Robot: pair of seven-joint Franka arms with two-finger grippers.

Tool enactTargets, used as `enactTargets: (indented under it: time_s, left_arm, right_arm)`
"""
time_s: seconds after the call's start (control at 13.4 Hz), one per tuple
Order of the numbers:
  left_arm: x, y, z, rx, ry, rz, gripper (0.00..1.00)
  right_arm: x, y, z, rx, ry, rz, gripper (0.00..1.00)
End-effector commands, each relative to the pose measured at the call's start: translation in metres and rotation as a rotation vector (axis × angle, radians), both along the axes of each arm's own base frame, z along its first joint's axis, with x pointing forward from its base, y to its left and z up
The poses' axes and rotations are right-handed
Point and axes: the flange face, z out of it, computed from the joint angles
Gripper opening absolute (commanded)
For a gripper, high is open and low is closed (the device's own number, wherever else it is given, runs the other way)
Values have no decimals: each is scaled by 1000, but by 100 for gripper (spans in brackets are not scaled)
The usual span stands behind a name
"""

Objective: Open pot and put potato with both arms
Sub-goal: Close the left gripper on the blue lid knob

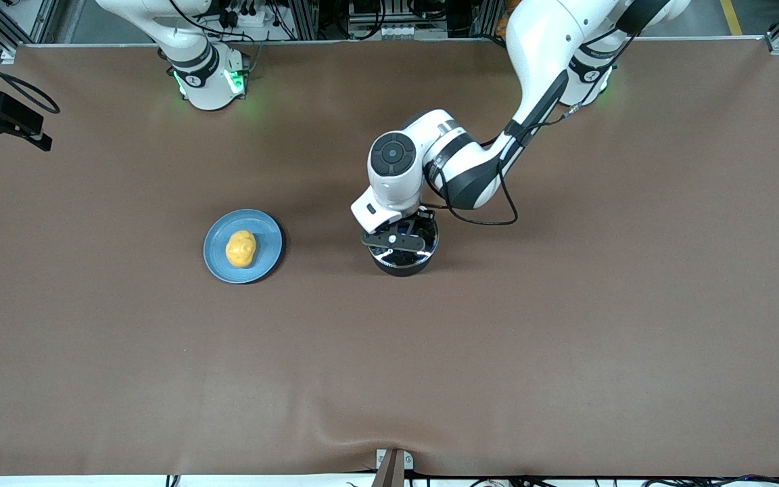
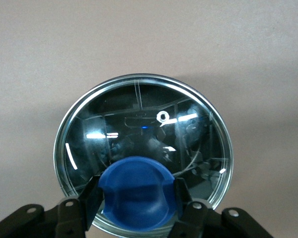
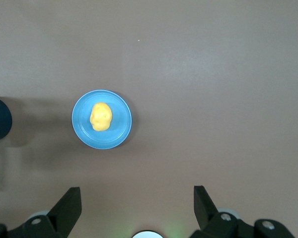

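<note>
Lid still on the pot, potato waiting on its plate.

We see the left gripper [image 2: 139,208] jaws around the lid's blue knob [image 2: 139,191] on the pot [image 1: 401,260] mid-worktop; the potato [image 1: 241,248] sits on the blue plate [image 1: 264,226] nearby; the right gripper [image 3: 137,206] hangs wide-jawed, waiting.

The pot [image 1: 401,256], small, round and black, stands upright on the counter directly under the left pincer [image 2: 138,196], its clear glass lid [image 2: 143,130] seated on the rim, blue knob [image 2: 138,191] uppermost. The potato [image 1: 241,248], oval, lumpy, yellow-orange, lies well apart from that pincer, toward the right arm's end.
</note>
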Motion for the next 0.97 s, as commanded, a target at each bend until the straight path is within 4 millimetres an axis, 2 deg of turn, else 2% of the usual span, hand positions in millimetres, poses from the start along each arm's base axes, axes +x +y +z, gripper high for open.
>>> enactTargets:
  time_s: [0.0, 0.22, 0.45, 0.6, 0.75, 0.9]
  left_arm:
    - [-3, -3, 8, -8, 9, 25, 0]
    - [0, 0, 22, -15, 1, 31, 0]
    - [1, 7, 53, -22, 2, 47, 0]
    - [2, 15, 82, -33, 0, 63, 0]
    - [15, 39, 114, -36, -15, 92, 0]
    - [40, 81, 147, -38, -39, 127, 0]
  right_arm:
    - [-2, 0, 2, -1, 0, -5, 100]
    - [-2, -1, 2, -2, 2, -5, 100]
    - [-2, -1, 3, 0, 0, -7, 100]
    - [-2, -1, 3, -2, -1, -8, 100]
    - [-2, -2, 2, -1, 0, -10, 100]
    - [-2, -2, 2, -1, 0, -10, 100]
